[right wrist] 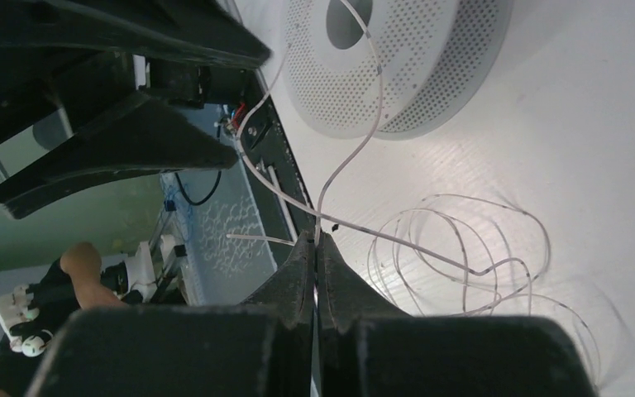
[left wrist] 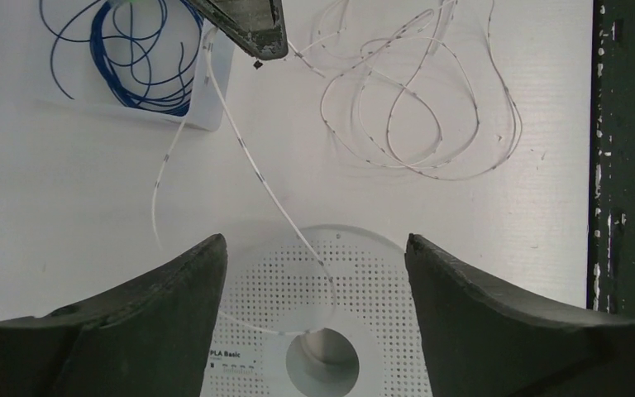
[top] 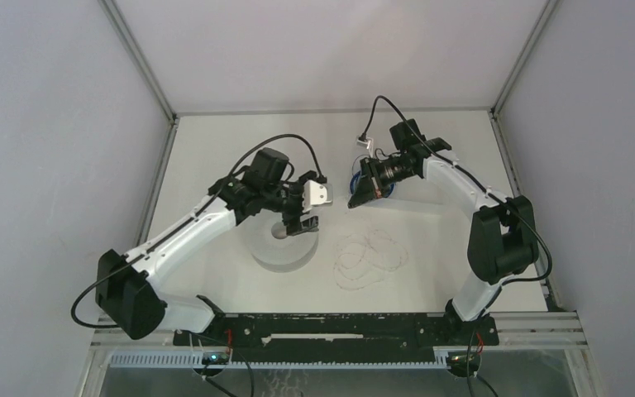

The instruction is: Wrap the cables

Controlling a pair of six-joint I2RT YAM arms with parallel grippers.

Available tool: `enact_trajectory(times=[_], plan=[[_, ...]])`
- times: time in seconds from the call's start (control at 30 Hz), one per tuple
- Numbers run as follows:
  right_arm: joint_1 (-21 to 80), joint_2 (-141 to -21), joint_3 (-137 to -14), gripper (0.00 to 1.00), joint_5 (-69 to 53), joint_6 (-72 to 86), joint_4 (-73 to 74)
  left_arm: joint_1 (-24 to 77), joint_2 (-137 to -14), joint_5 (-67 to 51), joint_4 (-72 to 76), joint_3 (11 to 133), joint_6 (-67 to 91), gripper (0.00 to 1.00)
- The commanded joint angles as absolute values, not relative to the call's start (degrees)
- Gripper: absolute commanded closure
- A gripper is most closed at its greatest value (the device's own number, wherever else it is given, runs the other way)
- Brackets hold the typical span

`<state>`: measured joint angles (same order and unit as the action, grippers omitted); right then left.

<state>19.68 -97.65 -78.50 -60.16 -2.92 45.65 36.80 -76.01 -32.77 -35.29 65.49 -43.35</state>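
Note:
The cable is a thin pale strand with dark marks. Its loose loops (top: 368,258) lie on the table right of a white perforated spool (top: 284,248). My right gripper (right wrist: 316,241) is shut on the strand. From there the strand hangs in a loose loop. In the left wrist view the right gripper's tip (left wrist: 252,29) holds the strand (left wrist: 252,161) slanting down in front of the spool (left wrist: 397,331), with the loops (left wrist: 413,107) at the upper right. My left gripper (left wrist: 314,240) is open and empty above the spool; in the top view (top: 300,222) it hovers beside the hub.
A coil of blue wire (left wrist: 132,62) lies in an open white box (left wrist: 207,116) at the far side, under the right gripper (top: 355,201). A black rail (top: 331,329) runs along the table's near edge. White enclosure walls stand left, right and behind.

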Motion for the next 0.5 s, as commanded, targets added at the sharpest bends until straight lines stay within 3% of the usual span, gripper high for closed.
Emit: enact_trajectory(times=[0.0, 0.1, 0.2, 0.27, 0.37, 0.47], plan=[[19.8, -96.1, -78.7, 1.0, -64.7, -7.8, 46.8, 38.4, -78.8, -32.1, -33.2, 69.7, -42.3, 0.23], [19.9, -95.2, -77.9, 1.0, -64.8, -9.8, 47.6, 39.5, -80.9, -30.0, -33.3, 70.1, -42.1, 0.4], [20.0, -94.4, -76.7, 1.0, -64.1, -11.1, 48.2, 40.0, -83.2, -29.4, -36.3, 71.9, -42.5, 0.72], [19.9, -93.9, -75.9, 1.0, -62.5, -11.5, 48.0, 40.0, -85.0, -29.5, -40.8, 75.1, -42.5, 0.88], [20.2, -93.1, -74.8, 1.0, -59.0, -11.6, 46.9, 39.9, -87.3, -32.1, -49.5, 81.4, -42.0, 0.99], [21.3, -92.3, -74.5, 1.0, -56.2, -13.8, 47.2, 39.9, -89.0, -37.7, -57.2, 88.1, -40.2, 1.0]])
